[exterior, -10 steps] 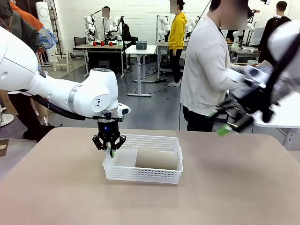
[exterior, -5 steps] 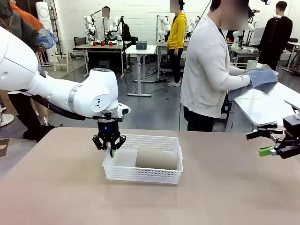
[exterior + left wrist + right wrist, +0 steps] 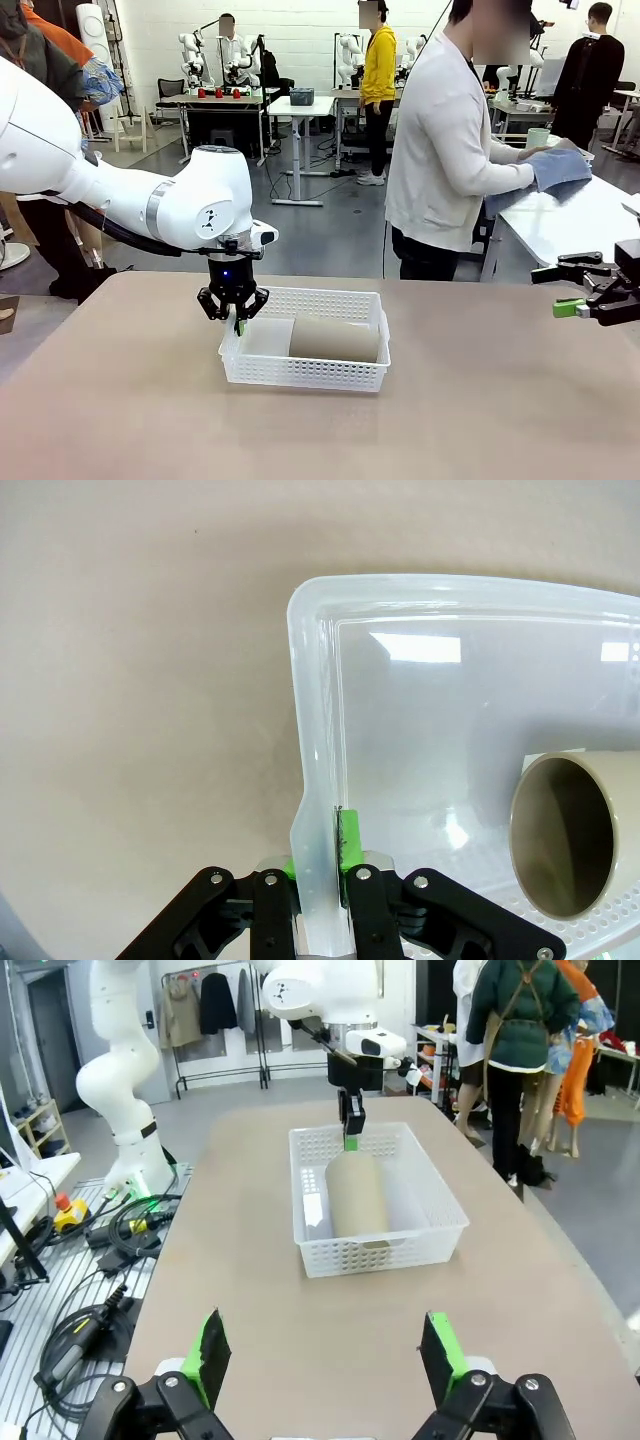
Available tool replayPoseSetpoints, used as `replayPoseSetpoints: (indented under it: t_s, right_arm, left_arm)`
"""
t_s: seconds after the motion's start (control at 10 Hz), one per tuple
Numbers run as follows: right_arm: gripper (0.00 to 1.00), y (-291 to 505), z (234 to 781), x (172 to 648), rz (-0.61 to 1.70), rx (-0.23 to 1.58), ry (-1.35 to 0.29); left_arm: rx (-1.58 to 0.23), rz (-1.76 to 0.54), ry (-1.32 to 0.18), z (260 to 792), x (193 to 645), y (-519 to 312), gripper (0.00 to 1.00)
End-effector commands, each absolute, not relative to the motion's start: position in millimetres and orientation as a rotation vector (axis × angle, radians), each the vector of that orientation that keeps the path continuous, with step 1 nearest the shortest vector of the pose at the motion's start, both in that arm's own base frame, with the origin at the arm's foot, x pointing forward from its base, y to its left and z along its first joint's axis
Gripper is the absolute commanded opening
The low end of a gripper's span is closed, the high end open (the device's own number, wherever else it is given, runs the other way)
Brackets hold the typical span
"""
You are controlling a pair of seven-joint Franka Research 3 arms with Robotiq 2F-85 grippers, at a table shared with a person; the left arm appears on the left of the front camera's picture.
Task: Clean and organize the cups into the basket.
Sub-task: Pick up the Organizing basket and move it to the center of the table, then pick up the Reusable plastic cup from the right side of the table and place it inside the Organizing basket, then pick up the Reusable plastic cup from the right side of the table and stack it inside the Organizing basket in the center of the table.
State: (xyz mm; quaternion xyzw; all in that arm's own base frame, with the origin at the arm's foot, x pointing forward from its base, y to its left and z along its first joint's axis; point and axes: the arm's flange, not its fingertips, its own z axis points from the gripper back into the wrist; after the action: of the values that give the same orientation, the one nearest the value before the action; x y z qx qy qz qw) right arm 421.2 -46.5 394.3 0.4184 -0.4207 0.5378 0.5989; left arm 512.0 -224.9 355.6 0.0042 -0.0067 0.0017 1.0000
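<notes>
A white lattice basket (image 3: pixel 300 372) stands mid-table with one tan cup (image 3: pixel 335 340) lying on its side inside. My left gripper (image 3: pixel 238 318) is shut on the basket's left rim; in the left wrist view the left gripper (image 3: pixel 318 865) pinches the rim (image 3: pixel 310 730), the cup's open mouth (image 3: pixel 575 835) to the right. My right gripper (image 3: pixel 556 291) hovers open and empty at the table's right edge. In the right wrist view the right gripper (image 3: pixel 325 1355) faces the basket (image 3: pixel 380 1250) and cup (image 3: pixel 357 1195). Beyond the table, a mint green cup (image 3: pixel 540 137) stands behind a person's hands.
The person stands right of centre by a white side table (image 3: pixel 570 225), a blue cloth (image 3: pixel 560 168) in their hands in front of the green cup. Bare tabletop (image 3: pixel 480 400) lies in front of and to the right of the basket. Cables and a rack (image 3: pixel 70 1260) sit beside the table.
My right arm has swung from up near the person to the table's right edge, its jaws still open. The person's cloth has shifted slightly. The left gripper and basket have not moved.
</notes>
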Motion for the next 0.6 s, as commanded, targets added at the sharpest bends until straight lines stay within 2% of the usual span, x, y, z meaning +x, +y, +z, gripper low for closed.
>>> replayPoseSetpoints:
  t_s: [0.0, 0.5]
  right_arm:
    - [1.00, -47.2, 392.6, 421.7, 1.268, 0.975, -0.955]
    - [1.00, -47.2, 392.6, 421.7, 1.268, 0.975, -0.955]
  left_arm:
    - [0.008, 0.003, -0.017, 357.5, 512.3, -225.4, 0.00]
    - [0.008, 0.003, -0.017, 357.5, 512.3, -225.4, 0.00]
